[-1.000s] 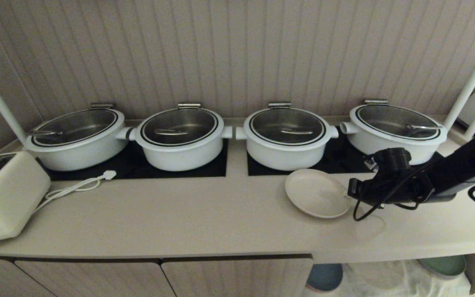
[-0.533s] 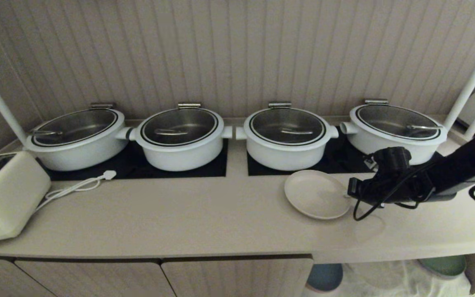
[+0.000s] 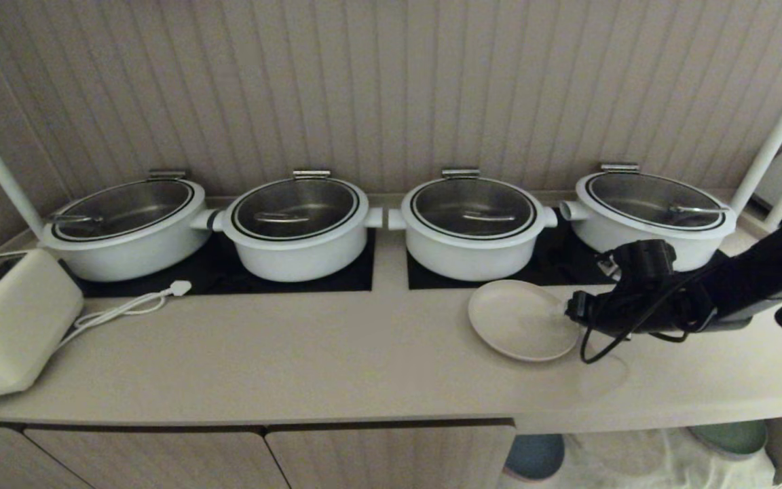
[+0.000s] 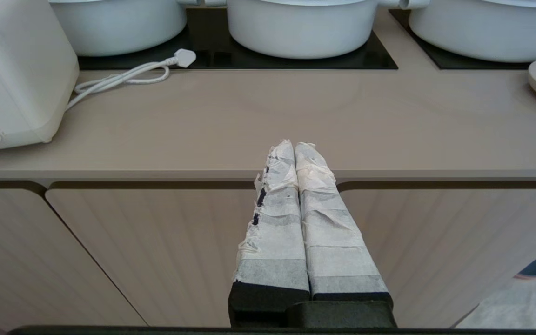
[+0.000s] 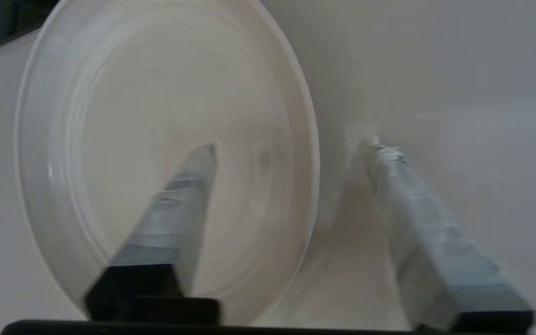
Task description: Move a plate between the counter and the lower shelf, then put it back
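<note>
Nearest me, my left gripper sits parked below the front lip of the counter, its taped fingers pressed together on nothing, the ribbed cabinet doors behind it. At the foot of the head view the lower shelf shows its white gauzy cloth with a blue plate and a green plate resting there. Up on the counter, my right gripper reaches in from the right with its fingers spread wide and gripping nothing: one finger hangs over the plate, the other over bare counter beyond the rim, so the rim lies between them but neither appears to touch it. The cream plate lies flat on the counter just in front of the right hob panel. I read this as the release that ends a placing step: the plate is on the counter and the hand is letting go. Whether this is the final return or the halfway point I cannot say from here. My next move, as I judge it, calls for drawing the right arm straight back and slightly up, keeping both fingers off the rim so the plate does not skid toward the counter edge. Farther back stand four white pots under glass lids, a cream appliance at far left, and the ribbed wall.
</note>
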